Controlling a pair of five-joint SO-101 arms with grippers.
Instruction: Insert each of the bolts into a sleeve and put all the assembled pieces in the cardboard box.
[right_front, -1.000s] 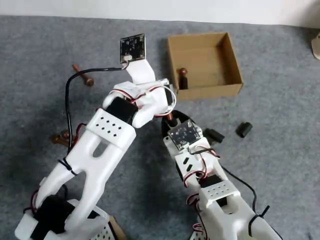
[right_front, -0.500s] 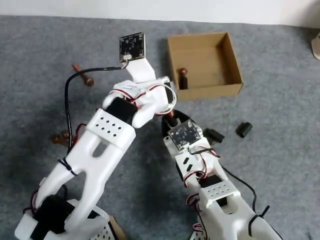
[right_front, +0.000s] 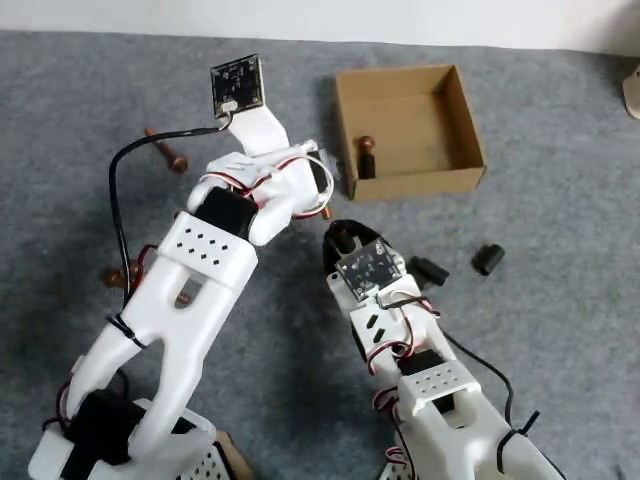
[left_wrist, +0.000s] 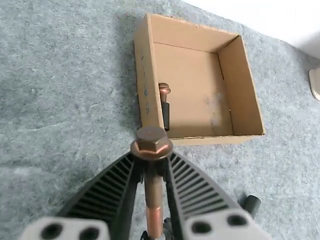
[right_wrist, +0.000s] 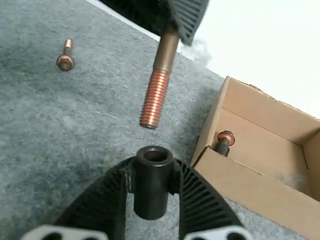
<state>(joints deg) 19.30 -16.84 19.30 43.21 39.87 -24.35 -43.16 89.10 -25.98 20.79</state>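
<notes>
Copper-coloured hex-head bolt — shank clamped by the left gripper, threaded tip down, slightly tilted — hangs just above the black cylindrical sleeve gripped bore-up by the right gripper, beside the brown cardboard box.

A copper bolt with a hex head is clamped by its shank between the left fingers. Its threaded tip is just short of the open mouth of a black sleeve, which stands upright between the right fingers. The open cardboard box at far right holds one assembled piece against its left wall; two loose sleeves lie on the worktop near it, and a loose bolt lies far left.
</notes>
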